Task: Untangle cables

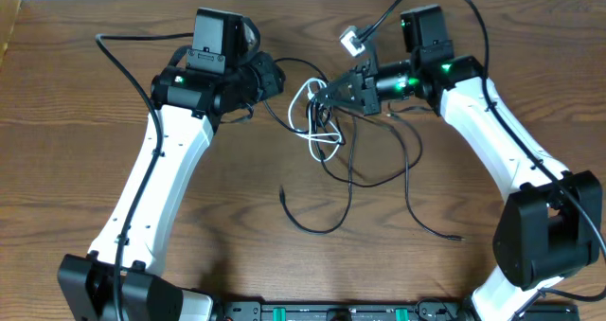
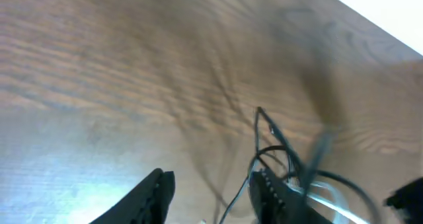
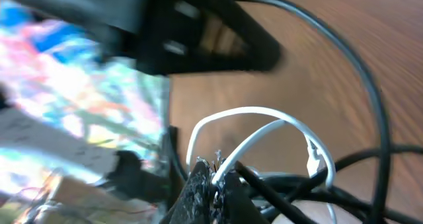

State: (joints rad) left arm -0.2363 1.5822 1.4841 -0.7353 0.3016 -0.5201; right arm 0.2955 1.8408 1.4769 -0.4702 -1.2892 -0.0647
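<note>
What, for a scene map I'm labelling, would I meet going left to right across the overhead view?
Going across: left arm's base → left gripper → white cable loops → black cable, its free end → right arm's base. The right gripper overlaps the tangle, so it is left out.

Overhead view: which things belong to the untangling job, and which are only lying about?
Job: black cable, white cable, right gripper shut on the white cable, left gripper open.
Not the job: table, thick arm wire.
</note>
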